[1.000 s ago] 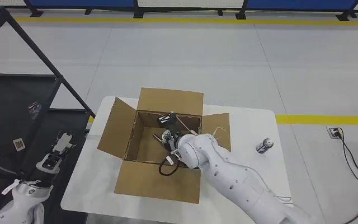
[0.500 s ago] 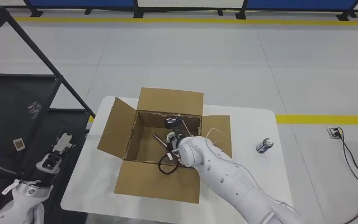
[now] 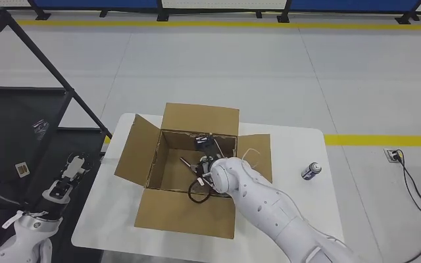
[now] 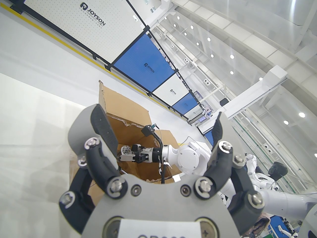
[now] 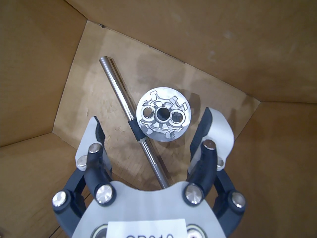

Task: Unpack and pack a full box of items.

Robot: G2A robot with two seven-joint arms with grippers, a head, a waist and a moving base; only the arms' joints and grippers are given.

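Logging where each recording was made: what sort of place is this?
Probably an industrial hall or robot test floor: yellow floor line, blue and white partition panels, high ceiling with lamps.

matt cardboard box (image 5: 223, 38), glossy metal rod (image 5: 118, 92), cast-metal disc (image 5: 163, 117)

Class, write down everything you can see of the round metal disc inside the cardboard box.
The disc is a round, silvery, matt metal piece with a dark central bore, two smaller holes flanking it and raised notched ridges around them. It lies face up on the floor of the cardboard box, its rim against the black band of a polished metal rod. The right gripper hangs above it, jaws open, not touching it.
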